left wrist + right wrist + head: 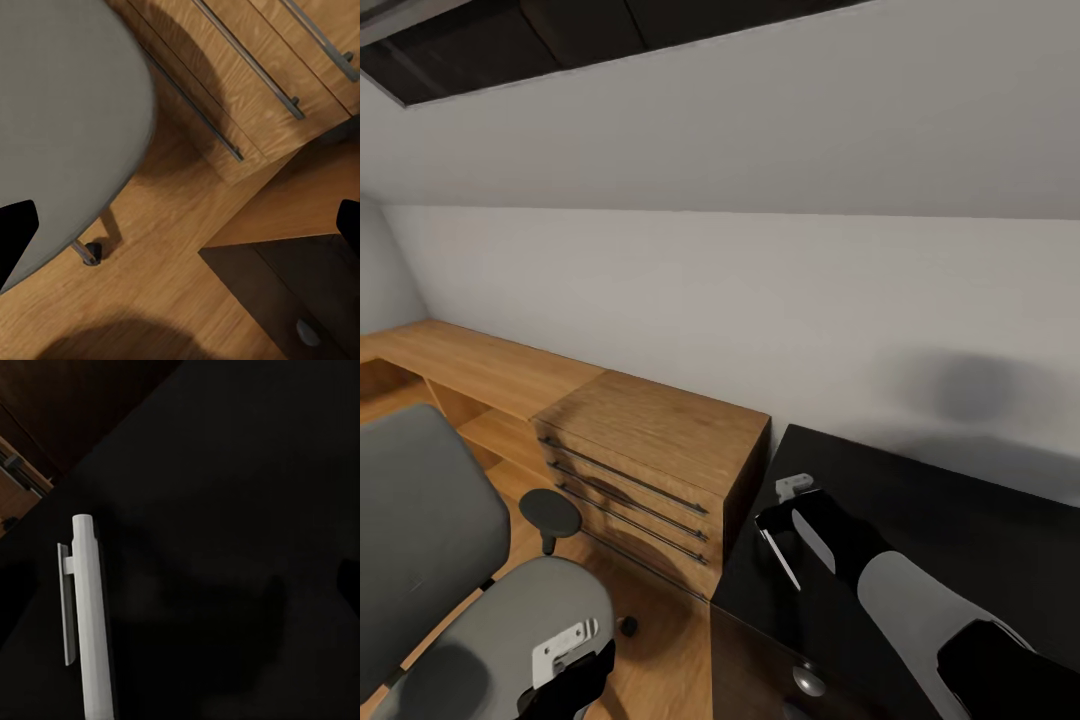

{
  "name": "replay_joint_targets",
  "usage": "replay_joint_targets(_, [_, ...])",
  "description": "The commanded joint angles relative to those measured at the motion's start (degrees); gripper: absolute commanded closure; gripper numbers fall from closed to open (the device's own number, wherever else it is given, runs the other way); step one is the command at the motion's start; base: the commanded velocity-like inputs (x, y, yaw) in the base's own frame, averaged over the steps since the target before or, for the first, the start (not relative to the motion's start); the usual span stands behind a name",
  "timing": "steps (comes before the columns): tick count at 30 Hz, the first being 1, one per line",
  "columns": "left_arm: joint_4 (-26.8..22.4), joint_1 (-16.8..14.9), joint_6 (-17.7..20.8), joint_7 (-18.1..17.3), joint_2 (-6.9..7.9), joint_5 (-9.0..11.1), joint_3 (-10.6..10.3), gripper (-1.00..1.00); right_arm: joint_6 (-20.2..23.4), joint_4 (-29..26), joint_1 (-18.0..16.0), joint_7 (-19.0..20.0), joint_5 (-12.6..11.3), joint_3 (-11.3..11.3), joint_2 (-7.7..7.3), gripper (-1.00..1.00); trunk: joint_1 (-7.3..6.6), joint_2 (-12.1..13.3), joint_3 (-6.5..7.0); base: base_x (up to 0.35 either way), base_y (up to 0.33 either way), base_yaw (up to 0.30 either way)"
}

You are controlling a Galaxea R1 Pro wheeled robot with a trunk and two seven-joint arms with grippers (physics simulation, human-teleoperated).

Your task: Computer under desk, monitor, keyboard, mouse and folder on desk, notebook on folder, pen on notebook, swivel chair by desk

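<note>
Oak drawer unit with dark bar handles against the white wall, low wood shelving alongside, wooden floor beneath

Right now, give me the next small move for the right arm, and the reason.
Probably hold the right claw where it is and turn the head along the desk. The white pen is at that claw over the black tabletop, and no notebook lies on the stretch in view. The claw is open, not gripping the pen.

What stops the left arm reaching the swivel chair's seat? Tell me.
Probably nothing: the left pincer hangs open right at the edge of the swivel chair seat, with nothing between them.
</note>
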Motion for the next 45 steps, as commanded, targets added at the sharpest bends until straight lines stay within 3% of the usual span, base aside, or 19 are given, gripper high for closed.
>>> replay_joint_targets(1, [-0.11,0.0,0.11,0.52,0.0,0.6,-0.05,-1.0,0.22,-0.05,-0.05,-0.2,-0.3,0.31,-0.04,-1.0,0.0,-0.03,-0.05,0.0,0.0,0.0])
replay_joint_targets(34, [-0.04,0.0,0.11,0.55,-0.01,0.58,-0.05,-1.0,0.29,-0.04,-0.05,-0.2,-0.42,0.38,0.05,-1.0,0.0,-0.03,-0.09,0.0,0.0,0.001])
replay_joint_targets(45, [-0.04,0.0,0.11,0.57,-0.01,0.58,0.03,-1.0,0.29,-0.02,-0.05,-0.2,-0.46,0.35,0.06,-1.0,0.0,-0.03,-0.65,0.0,0.0,0.121])
